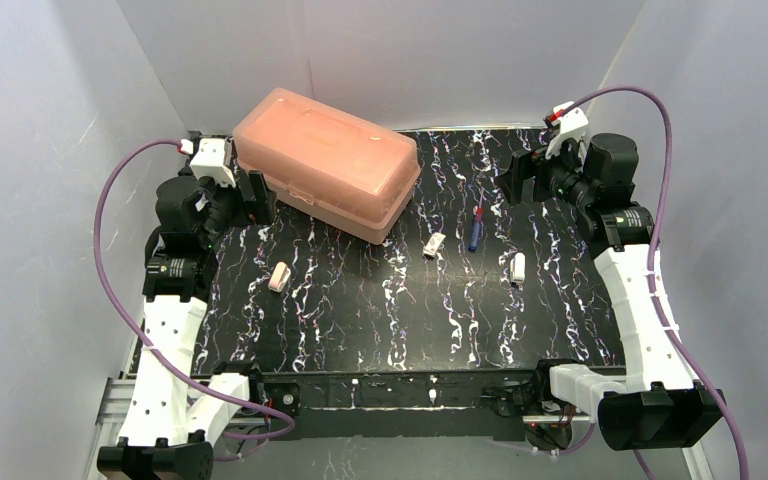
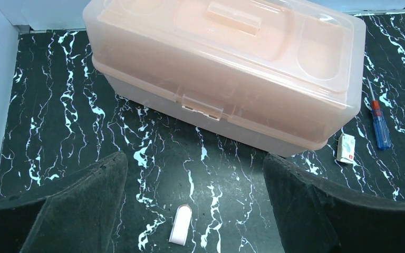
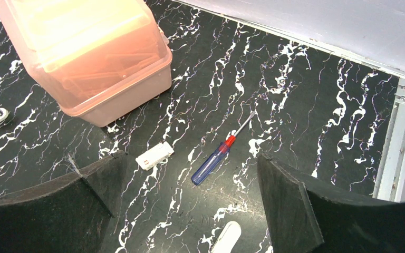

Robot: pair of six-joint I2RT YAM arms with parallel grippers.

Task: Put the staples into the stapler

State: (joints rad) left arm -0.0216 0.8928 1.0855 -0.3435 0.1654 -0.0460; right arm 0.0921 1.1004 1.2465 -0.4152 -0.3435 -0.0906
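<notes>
Your small white-and-pink stapler (image 1: 280,276) is lying shut on the black marbled table (image 1: 360,330), well apart from the little white staple box (image 1: 434,245). The left gripper (image 2: 195,190) and right gripper (image 3: 190,200) are hovering spread and empty, so you are starting from nothing loaded.

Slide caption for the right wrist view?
Right wrist view: open right pincer above a blue-handled screwdriver and small white box, closed peach case behind.
</notes>
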